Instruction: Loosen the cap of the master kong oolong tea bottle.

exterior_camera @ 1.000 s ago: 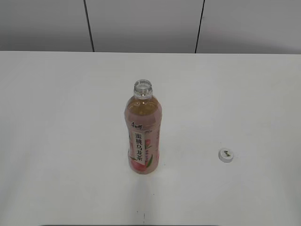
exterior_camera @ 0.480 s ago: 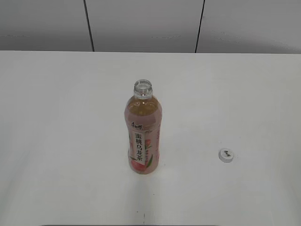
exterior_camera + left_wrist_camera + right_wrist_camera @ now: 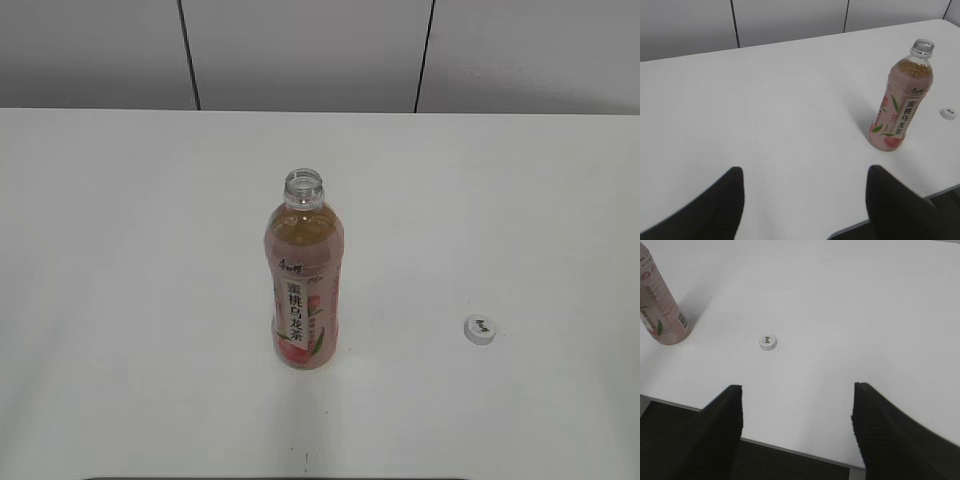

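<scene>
In the exterior view, the master kong oolong tea bottle (image 3: 304,275) is seen upright and uncapped on the table (image 3: 120,250); the cap (image 3: 480,329) lies well apart. In the left wrist view, the left tool (image 3: 805,200) is held spread, empty, the bottle ahead to its right. In the right wrist view, the right tool (image 3: 797,427) is likewise parted and empty, with the cap ahead.

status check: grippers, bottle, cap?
Left gripper and right gripper open, empty, pulled back. Bottle upright, mouth open. Cap off, lying on table to its right. Nothing in the way.
</scene>
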